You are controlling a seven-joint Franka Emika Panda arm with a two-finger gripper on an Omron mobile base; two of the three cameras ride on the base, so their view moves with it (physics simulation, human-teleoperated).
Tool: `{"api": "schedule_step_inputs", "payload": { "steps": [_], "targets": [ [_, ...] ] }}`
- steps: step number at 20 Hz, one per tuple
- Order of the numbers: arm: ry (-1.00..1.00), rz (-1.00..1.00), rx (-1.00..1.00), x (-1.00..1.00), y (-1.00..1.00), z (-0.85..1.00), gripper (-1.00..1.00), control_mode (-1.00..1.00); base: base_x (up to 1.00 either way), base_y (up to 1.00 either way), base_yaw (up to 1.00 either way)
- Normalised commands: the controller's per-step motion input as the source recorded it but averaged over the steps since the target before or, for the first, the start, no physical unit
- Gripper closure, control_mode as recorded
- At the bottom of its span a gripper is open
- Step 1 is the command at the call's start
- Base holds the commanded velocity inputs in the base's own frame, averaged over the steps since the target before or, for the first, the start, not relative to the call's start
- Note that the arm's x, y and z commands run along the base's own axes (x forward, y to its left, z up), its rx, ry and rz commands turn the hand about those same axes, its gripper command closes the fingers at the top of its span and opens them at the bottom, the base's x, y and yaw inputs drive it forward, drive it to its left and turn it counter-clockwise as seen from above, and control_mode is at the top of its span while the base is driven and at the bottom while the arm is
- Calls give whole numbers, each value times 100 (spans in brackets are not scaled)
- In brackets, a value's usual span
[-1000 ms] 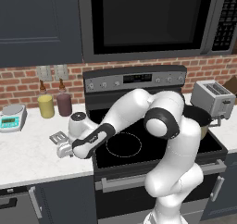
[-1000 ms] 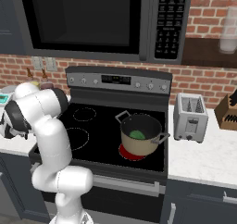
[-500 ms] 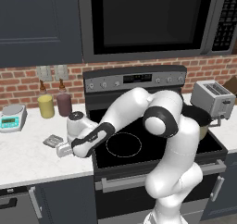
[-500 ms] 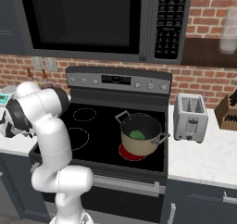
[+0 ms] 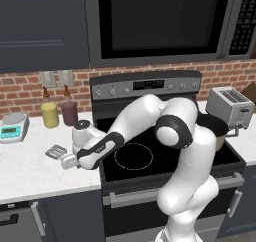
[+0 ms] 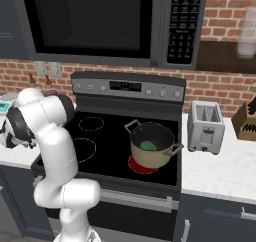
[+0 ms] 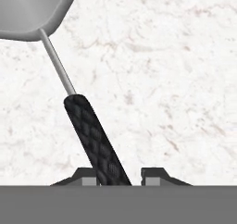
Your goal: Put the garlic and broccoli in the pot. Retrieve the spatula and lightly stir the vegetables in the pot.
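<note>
The spatula lies flat on the white counter left of the stove, silver slotted head toward the wall. In the hand view its black handle runs down between my fingertips, the silver head at the top left. My gripper is low over the handle's end. Its jaws stand narrowly open around the handle, which touches the left fingertip with a small gap to the right one. The tan pot sits on the front right burner with the green broccoli inside. The garlic is hidden.
A yellow bottle, a maroon bottle and a kitchen scale stand at the back of the left counter. A silver toaster and a knife block are right of the stove. The microwave hangs overhead.
The jaws have narrowed around the spatula handle. The hand has settled slightly lower over the counter. The spatula has moved slightly to the left.
</note>
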Motion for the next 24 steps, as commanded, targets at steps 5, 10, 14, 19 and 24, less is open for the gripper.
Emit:
{"api": "schedule_step_inputs", "payload": {
  "steps": [5,10,14,19,24],
  "targets": [
    [-6,0,1,-19,0,59,100,-100,0,0,0],
    [-2,-2,0,-20,-6,78,100,-100,0,0,0],
    [1,-5,0,-22,-38,70,100,-100,0,0,0],
    [0,2,0,-6,-51,9,100,-100,0,0,0],
    [-2,4,0,-2,-49,1,100,-100,0,0,0]
  ]
}}
